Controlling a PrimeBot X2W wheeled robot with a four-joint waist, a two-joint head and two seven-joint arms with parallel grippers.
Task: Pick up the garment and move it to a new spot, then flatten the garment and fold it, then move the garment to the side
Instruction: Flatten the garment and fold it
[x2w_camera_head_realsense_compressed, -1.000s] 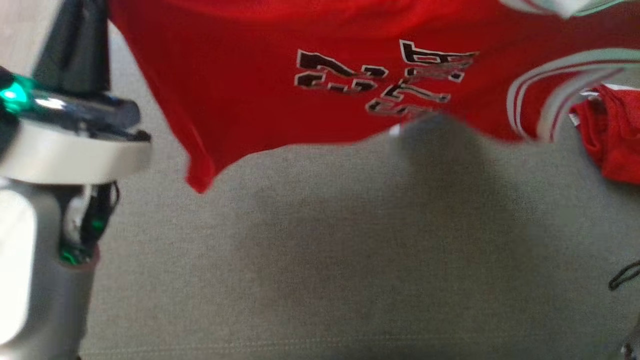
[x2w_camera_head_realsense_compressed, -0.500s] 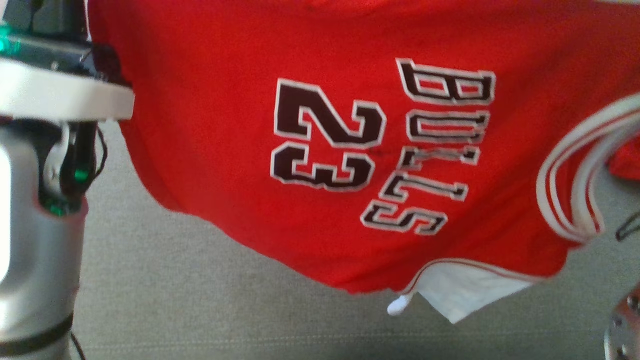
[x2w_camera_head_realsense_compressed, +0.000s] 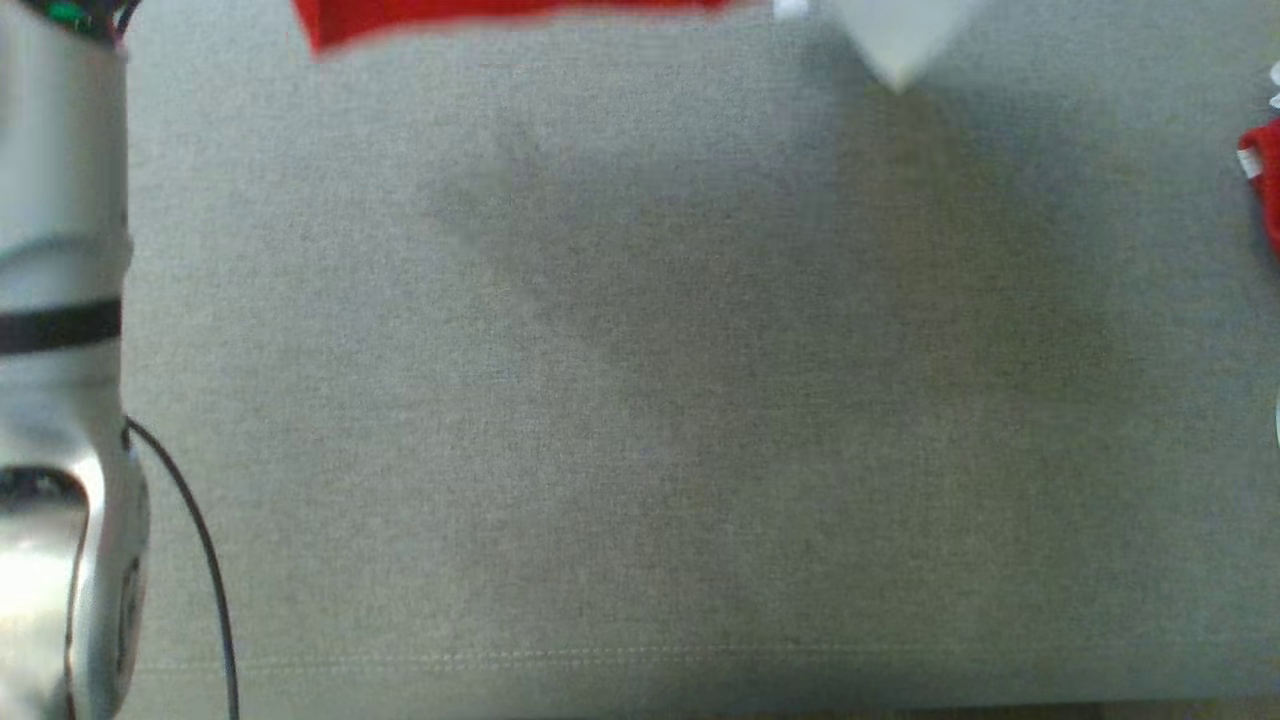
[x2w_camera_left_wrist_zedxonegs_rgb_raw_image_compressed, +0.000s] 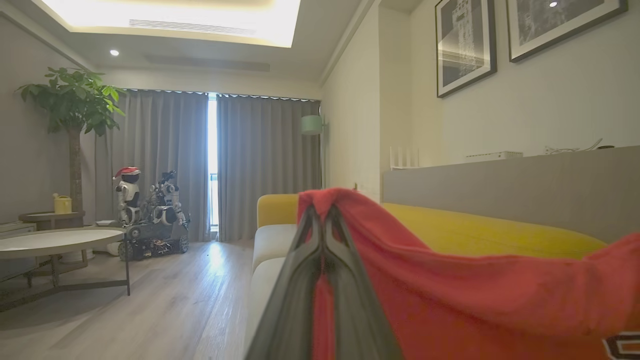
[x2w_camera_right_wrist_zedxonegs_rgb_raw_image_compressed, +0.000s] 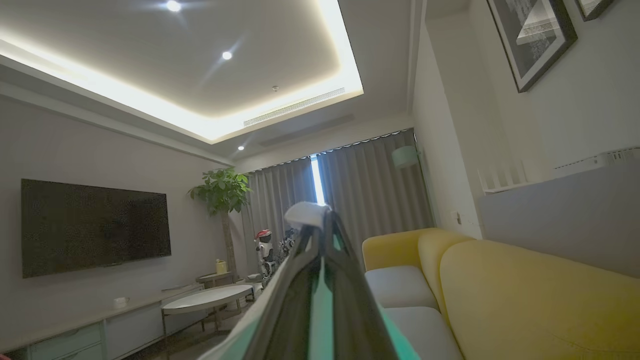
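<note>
The garment (x2w_camera_head_realsense_compressed: 500, 12), a red jersey, hangs in the air; in the head view its lower hem and a white corner (x2w_camera_head_realsense_compressed: 900, 40) show along the top edge, above the grey cushion (x2w_camera_head_realsense_compressed: 640, 400). My left gripper (x2w_camera_left_wrist_zedxonegs_rgb_raw_image_compressed: 324, 212) is shut on a fold of the red garment (x2w_camera_left_wrist_zedxonegs_rgb_raw_image_compressed: 475, 290), which drapes away to the right in the left wrist view. My right gripper (x2w_camera_right_wrist_zedxonegs_rgb_raw_image_compressed: 322, 217) is shut on the garment's pale trim (x2w_camera_right_wrist_zedxonegs_rgb_raw_image_compressed: 305, 214), which pokes out past its fingertips. My left forearm (x2w_camera_head_realsense_compressed: 60, 250) runs down the left side of the head view.
Another red cloth (x2w_camera_head_realsense_compressed: 1262, 180) lies at the cushion's right edge. A black cable (x2w_camera_head_realsense_compressed: 200, 540) hangs beside my left arm. The cushion's seam (x2w_camera_head_realsense_compressed: 640, 655) marks its front edge. A yellow sofa back (x2w_camera_right_wrist_zedxonegs_rgb_raw_image_compressed: 525, 300), a round table (x2w_camera_left_wrist_zedxonegs_rgb_raw_image_compressed: 55, 240) and another robot (x2w_camera_left_wrist_zedxonegs_rgb_raw_image_compressed: 150, 210) stand beyond.
The jersey spread across the head view half a second ago; now only its hem shows at the top edge. The whole picture has shifted, so the camera moved too. Both grippers stay shut.
</note>
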